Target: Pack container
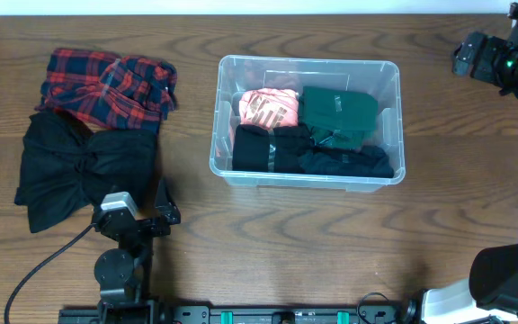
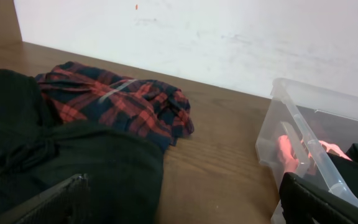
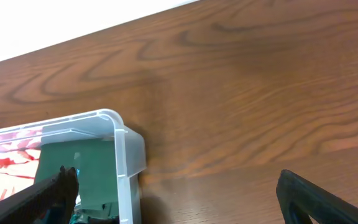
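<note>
The clear plastic container (image 1: 308, 60) stands mid-table. It holds a pink garment (image 1: 268, 108), a green garment (image 1: 338, 110) and black garments (image 1: 308, 155). A red and navy plaid shirt (image 1: 106, 85) and a black garment (image 1: 79, 171) lie on the table to its left. My left gripper (image 1: 167, 209) is open and empty, well above the table near the front, between the black garment (image 2: 73, 168) and the container (image 2: 294, 121). My right gripper (image 1: 466, 56) is open and empty at the far right, above the table beside the container's corner (image 3: 128, 149).
The table is dark wood (image 1: 457, 207). A pale wall (image 2: 229, 37) runs behind the far edge. The arm bases and a cable (image 1: 43, 270) sit at the front edge.
</note>
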